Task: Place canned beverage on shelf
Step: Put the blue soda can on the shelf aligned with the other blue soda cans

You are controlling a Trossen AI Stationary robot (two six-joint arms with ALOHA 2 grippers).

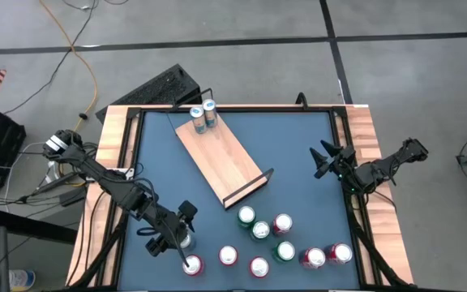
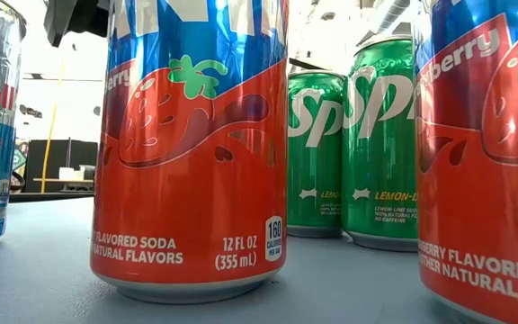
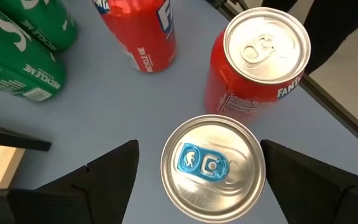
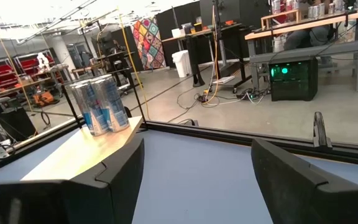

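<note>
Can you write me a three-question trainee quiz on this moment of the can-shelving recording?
1. True or false: the left hand is open with one finger on each side of the blue-tabbed can.
2. How many cans already stand on the shelf: A one, B two, C four?
3. Fill in: the right hand waits near the table's ___ edge, holding nothing.

Key
1. True; a gap shows on the left side, so it is not yet gripped.
2. B, at the shelf's far end.
3. Right.
</note>
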